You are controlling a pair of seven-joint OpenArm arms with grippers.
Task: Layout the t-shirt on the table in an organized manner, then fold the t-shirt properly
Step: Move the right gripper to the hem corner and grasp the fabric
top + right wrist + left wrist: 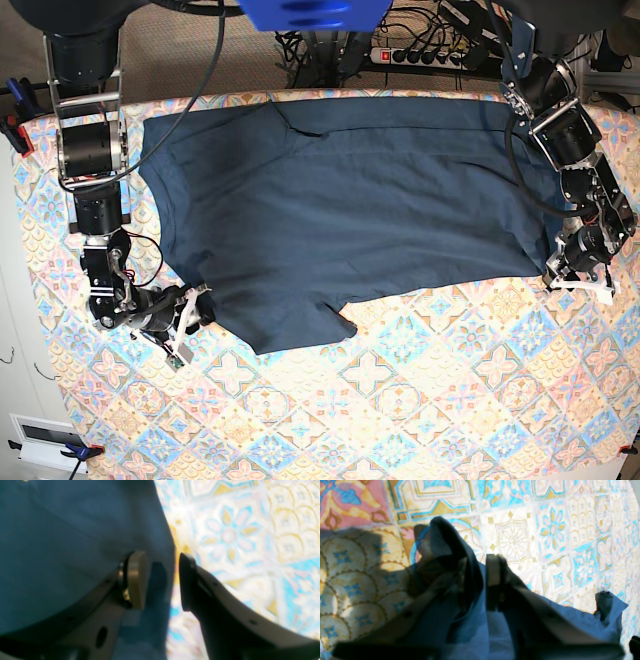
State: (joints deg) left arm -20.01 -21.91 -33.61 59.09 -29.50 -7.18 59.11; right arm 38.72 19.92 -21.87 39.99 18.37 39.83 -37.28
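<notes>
T-shirt (340, 200) spread flat across the 12 o'clock half of the counter (430, 400) in the base view, mostly smooth, with a small flap hanging off its 6 o'clock edge

Left end effector (477, 580) at the shirt's 3 o'clock edge: jaws narrow, pinching a raised fold of navy cloth between them. Fabric bunched and lifted off the counter around the fingers, so reads as a grip on the shirt

Right end effector (162, 580) at the shirt's 8 o'clock corner: jaws apart, straddling the cloth edge, one finger over the fabric, the other over bare patterned counter. Nothing clamped

Handling, as a judgement:
- light, soft, zero stiffness; sags and drags wherever not supported
- wrinkles easily; a one-sided pull probably skews the whole layout
- cotton on cloth cover likely grips rather than slides, so lift before moving, no dragging
- thin edge hard to catch; needs a finger under the hem or a pinched ridge

Best take-hold points: hem or sleeve corners and side edges, both ends at matching height, to keep the fold line straight. Avoid mid-panel grabs, which only bunch the cloth
</notes>
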